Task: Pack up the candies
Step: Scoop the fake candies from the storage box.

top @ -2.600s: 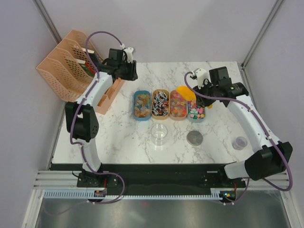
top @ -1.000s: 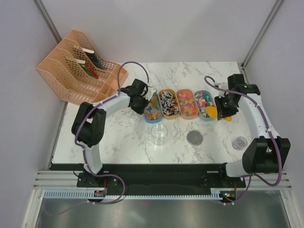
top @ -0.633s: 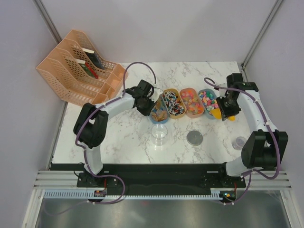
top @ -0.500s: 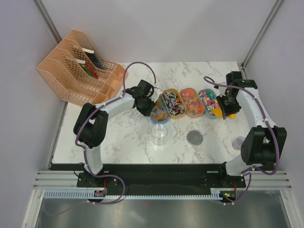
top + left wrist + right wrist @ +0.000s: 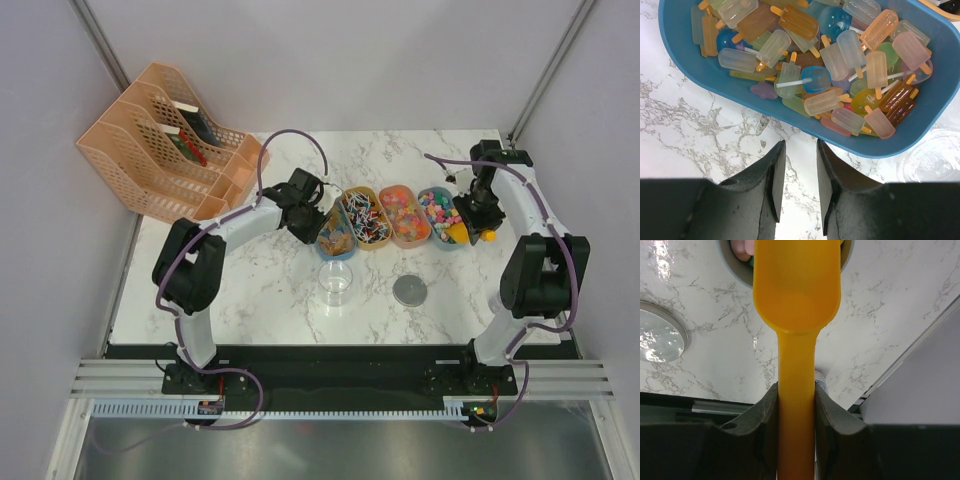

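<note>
Candies (image 5: pixel 437 208) sit heaped in four oval trays in a row between your two grippers; none shows in the clear cup (image 5: pixel 337 283) yet, as far as the top view lets you judge. The nearest lot is the pink and green pieces in the grey tray (image 5: pixel 735 262), just beyond the tip of the scoop (image 5: pixel 796 295) carried by the right gripper (image 5: pixel 796 390). Right fingers are clamped tight on the scoop handle. The scoop's long axis runs straight out ahead of that gripper, mouth pointing away from it at the tray's near rim. The scoop's open hollow shows, so you can tell that it is empty. On the left gripper (image 5: pixel 796 150) the fingers are drawn to a narrow gap with nothing between them. Their tips hang over the bare marble top (image 5: pixel 700 130), with the blue tray (image 5: pixel 685 60) just ahead. The lolly-shaped candies in it lie flat, long axes and sticks pointing every way, no common heading. Step in hand, by my reading: scooping, at its start. Next, drive the scoop forward and down under the pile and lift with the mouth level. Then carry it to the cup, well apart from the right gripper and near the left one, and tip slowly. Mind the tray sliding under the push.
</note>
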Tool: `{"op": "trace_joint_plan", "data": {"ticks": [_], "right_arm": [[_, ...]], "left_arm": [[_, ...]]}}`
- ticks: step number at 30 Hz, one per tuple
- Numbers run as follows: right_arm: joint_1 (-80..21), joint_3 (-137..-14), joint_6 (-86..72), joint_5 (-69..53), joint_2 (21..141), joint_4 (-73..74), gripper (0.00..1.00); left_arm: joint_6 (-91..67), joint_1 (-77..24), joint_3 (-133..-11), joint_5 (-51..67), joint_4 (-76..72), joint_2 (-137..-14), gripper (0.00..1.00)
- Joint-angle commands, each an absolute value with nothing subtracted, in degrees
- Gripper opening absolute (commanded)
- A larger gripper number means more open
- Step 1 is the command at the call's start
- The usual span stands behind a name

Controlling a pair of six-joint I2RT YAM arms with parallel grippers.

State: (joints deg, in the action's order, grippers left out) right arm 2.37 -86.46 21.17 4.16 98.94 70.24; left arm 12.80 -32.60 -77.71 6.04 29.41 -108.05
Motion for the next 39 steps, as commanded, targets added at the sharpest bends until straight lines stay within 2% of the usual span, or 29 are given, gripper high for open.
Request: {"op": "trace_joint_plan", "data": {"ticks": [1, 13, 39], "right_arm": [[2.5, -89.6, 22.6, 3.2, 101.9, 73.6, 0.0], [2.4, -94.2, 23.0, 1.2, 109.5, 73.8, 0.0], [0.8, -115.9, 24.9, 0.1, 125.6, 75.1, 0.0]], "left_arm": [[12.3, -32.9, -78.0, 5.3, 26.4, -105.7, 0.38], [12.5, -32.4, -79.4, 4.0, 26.2, -107.4, 0.38], [12.7, -31.8, -81.8, 0.4, 27.7, -109.7, 0.39]]}}
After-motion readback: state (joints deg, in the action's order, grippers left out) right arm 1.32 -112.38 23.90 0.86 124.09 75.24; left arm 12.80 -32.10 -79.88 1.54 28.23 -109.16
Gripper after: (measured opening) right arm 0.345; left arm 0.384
